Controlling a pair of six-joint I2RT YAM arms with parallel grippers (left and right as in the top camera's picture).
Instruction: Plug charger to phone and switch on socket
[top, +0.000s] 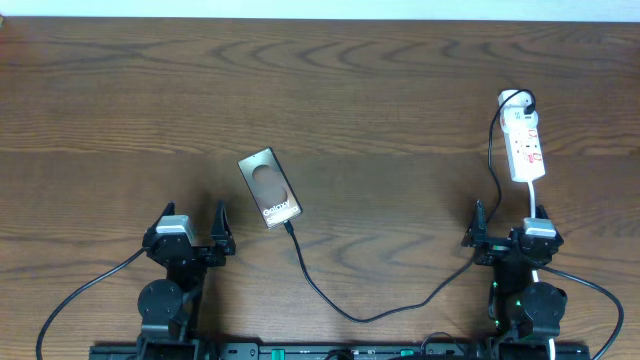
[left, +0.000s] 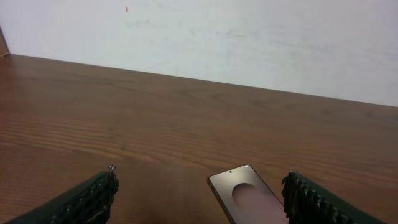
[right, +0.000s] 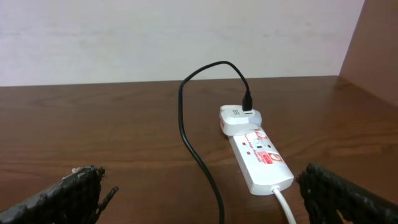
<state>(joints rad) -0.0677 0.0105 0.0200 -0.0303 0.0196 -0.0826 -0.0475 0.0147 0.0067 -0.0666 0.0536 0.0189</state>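
The bronze phone (top: 270, 187) lies flat and angled at mid-table, showing a dark oval and white lettering. The charger (top: 350, 316), a thin black cable, meets the phone's near end at its tip (top: 288, 227); whether the tip is seated I cannot tell. From there it loops forward and right, then climbs to a white adapter (top: 514, 100) at the far end of the socket (top: 527, 148). My left gripper (top: 193, 215) stands open just left of and nearer than the phone (left: 249, 198). My right gripper (top: 509, 214) is open, just short of the socket (right: 261, 157), holding nothing.
The socket's white cord (right: 285, 205) runs back toward my right arm, beside the black cable (right: 198, 152). A white wall (left: 249, 43) closes the table's far edge, and a brown panel (right: 376, 50) stands at the far right.
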